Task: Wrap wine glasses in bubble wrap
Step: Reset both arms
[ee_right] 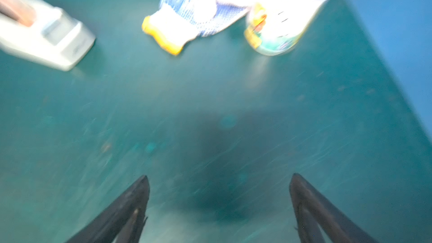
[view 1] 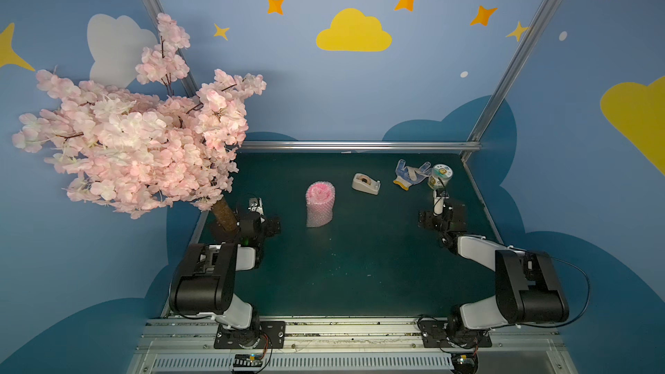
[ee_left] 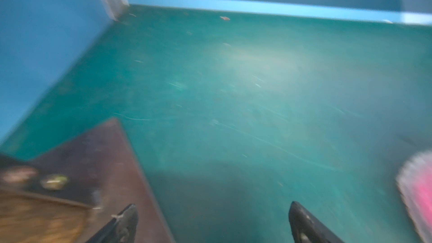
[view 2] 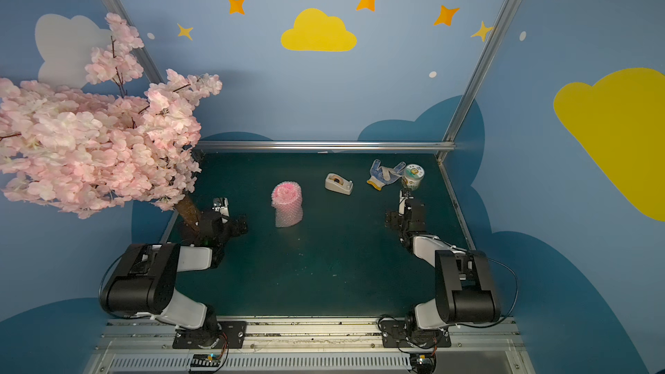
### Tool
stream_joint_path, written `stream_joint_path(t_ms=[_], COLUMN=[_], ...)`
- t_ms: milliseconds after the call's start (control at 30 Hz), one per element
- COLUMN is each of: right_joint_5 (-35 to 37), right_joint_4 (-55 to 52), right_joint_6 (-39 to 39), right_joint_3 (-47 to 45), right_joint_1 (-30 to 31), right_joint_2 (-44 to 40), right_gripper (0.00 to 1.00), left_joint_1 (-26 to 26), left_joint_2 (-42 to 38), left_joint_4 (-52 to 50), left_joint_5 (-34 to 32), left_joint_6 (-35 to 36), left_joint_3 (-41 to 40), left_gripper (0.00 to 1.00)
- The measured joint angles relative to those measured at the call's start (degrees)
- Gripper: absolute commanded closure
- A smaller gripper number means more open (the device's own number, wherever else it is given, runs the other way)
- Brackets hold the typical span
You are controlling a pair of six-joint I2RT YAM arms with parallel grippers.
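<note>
The hot-pink plastic goblet (view 1: 320, 190) shows through the clear bubbly plastic wrap (view 1: 319, 214), dotted with little bumps. The fabric glove (view 1: 410, 173) is white with blue dots and a yellow cuff. The flat table mat (view 1: 342, 264) is dark green.

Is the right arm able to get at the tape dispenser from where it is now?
Probably yes. The right pincer is open and empty, and only bare mat lies between it and the tape dispenser; the glove and the can stand beside that path.
</note>
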Motion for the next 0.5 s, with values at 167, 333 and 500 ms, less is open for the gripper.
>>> stream_joint_path(t_ms=[167,333,500], right_joint_5=[-3.7,-5.5,-5.9], right_joint_4=[4.6,6.2,6.3], right_joint_6=[-0.9,-1.1,-1.2], right_joint_3=[-3.4,-3.3,-3.3], right_joint_1=[-0.9,-0.8,-0.8], right_joint_2=[0.7,0.7,0.7], right_gripper=[0.05,0.05,0.05], left_joint_1=[-0.2,-0.2,-0.1], left_joint_2=[-0.2,-0.2,-0.2], left_joint_4=[1.8,2.1,1.6], left_joint_5=[1.7,2.1,4.5], left_joint_6=[0.6,1.0,1.8], left_joint_3=[0.3,0.4,0.9], left_gripper=[0.0,0.0,0.0])
